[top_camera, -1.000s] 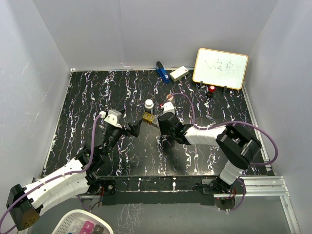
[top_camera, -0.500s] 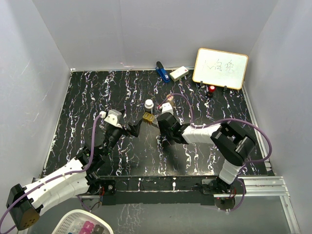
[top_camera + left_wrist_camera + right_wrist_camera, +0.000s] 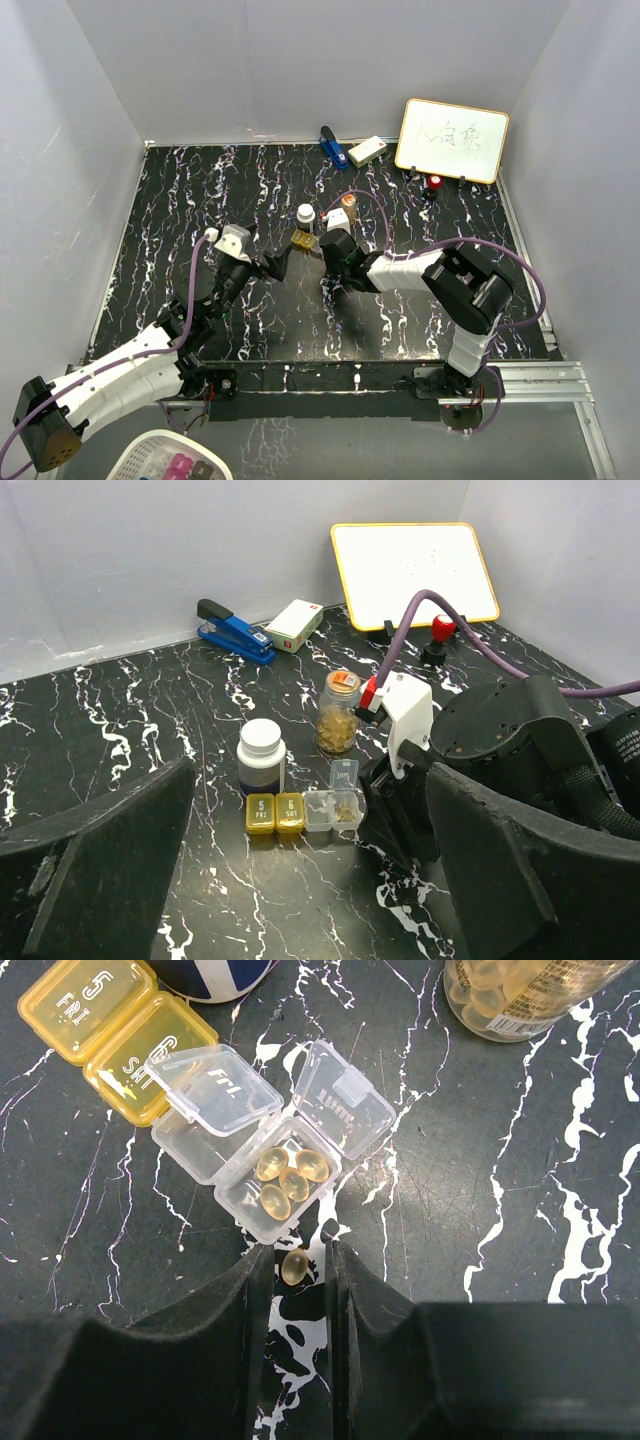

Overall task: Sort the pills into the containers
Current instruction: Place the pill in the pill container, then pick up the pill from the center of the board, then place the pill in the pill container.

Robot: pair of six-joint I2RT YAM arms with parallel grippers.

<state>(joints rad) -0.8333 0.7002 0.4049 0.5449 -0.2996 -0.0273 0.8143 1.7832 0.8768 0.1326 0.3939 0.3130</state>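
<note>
Four golden capsules [image 3: 288,1178] lie in the one open clear compartment of the pill organiser [image 3: 250,1150]. Its two yellow sections, marked FRI and SAT, are shut. A fifth capsule [image 3: 294,1266] lies on the black marbled table [image 3: 480,1260] just outside that compartment's near edge, right between the fingertips of the right gripper [image 3: 300,1285]. The jaws stand slightly apart with a sliver of gap on either side of the capsule, so from here it does not look pinched. Just behind the yellow sections stands the dark bottle [image 3: 262,757] with its white round cap. Beside it, a little farther back, is the amber bottle [image 3: 339,712], holding the same capsules. The left gripper [image 3: 282,260] hangs near the organiser on the other side, its fingers spread wide and holding nothing. Well apart, along the back wall, sit a blue stapler [image 3: 235,632], a white box [image 3: 296,623] and a yellow-framed whiteboard [image 3: 413,572]
</note>
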